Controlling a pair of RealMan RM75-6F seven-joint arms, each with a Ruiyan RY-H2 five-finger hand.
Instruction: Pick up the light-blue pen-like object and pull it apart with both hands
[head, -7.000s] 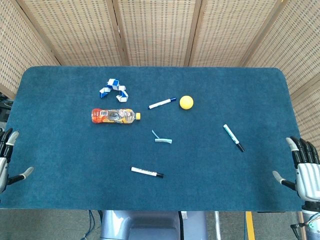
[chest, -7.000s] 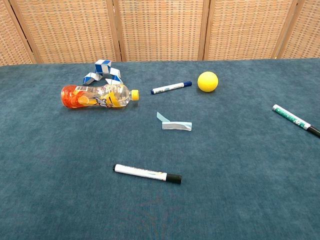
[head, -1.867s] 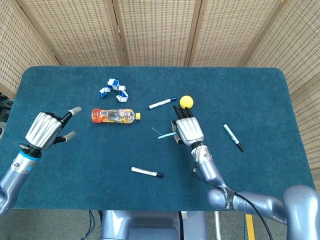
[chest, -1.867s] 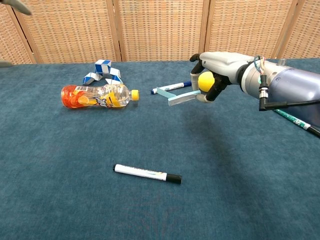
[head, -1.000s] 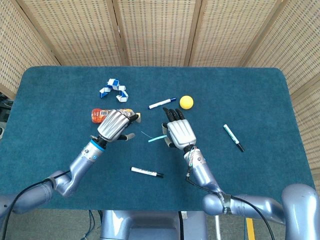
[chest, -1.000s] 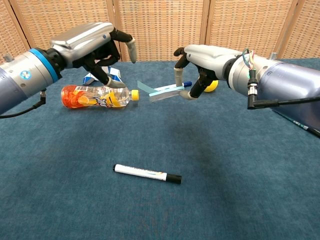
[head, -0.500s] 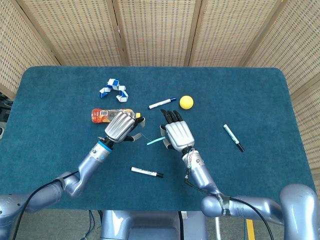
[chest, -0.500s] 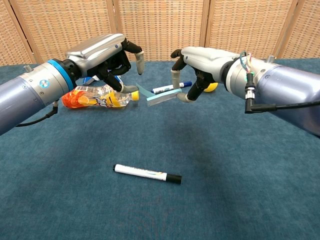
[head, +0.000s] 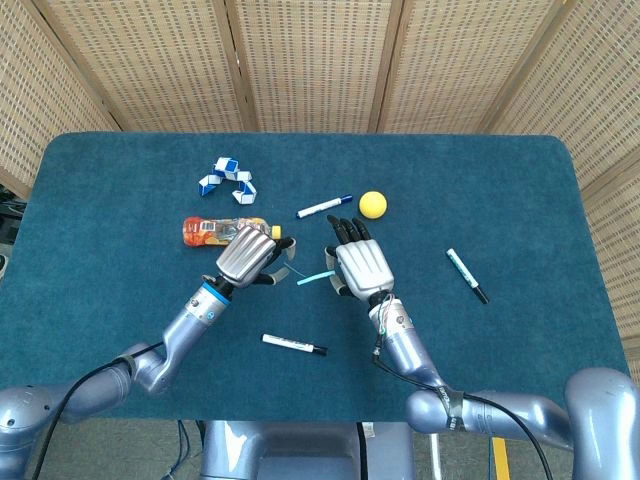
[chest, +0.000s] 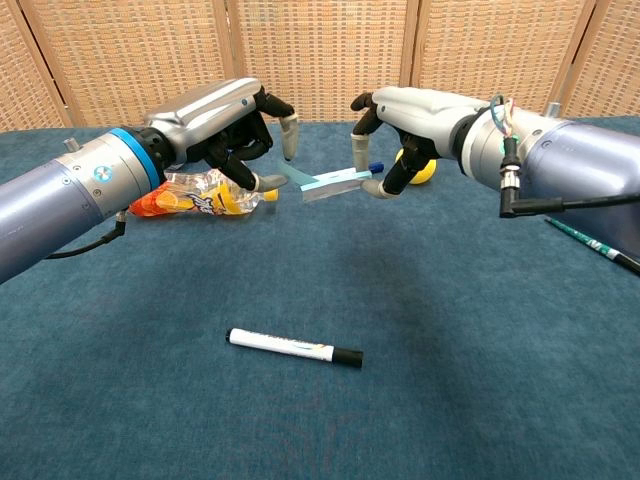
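The light-blue pen-like object (head: 315, 277) (chest: 332, 184) hangs in the air above the table's middle, and my right hand (head: 362, 268) (chest: 405, 115) pinches its right end between thumb and a finger. Its thin left end points at my left hand (head: 248, 254) (chest: 225, 125). That hand's thumb and one finger stand on either side of this thin tip. Whether they touch it I cannot tell.
An orange drink bottle (head: 205, 231) (chest: 195, 200) lies behind my left hand. A yellow ball (head: 373, 204) and a blue-capped marker (head: 323, 207) lie behind my right. A black-capped marker (head: 294, 345) (chest: 293, 348) lies near the front, a green one (head: 466, 275) at right, a blue-white puzzle (head: 228, 178) far left.
My left hand has moved right, up to the object's thin end. My right hand has lifted the object slightly and holds it almost still.
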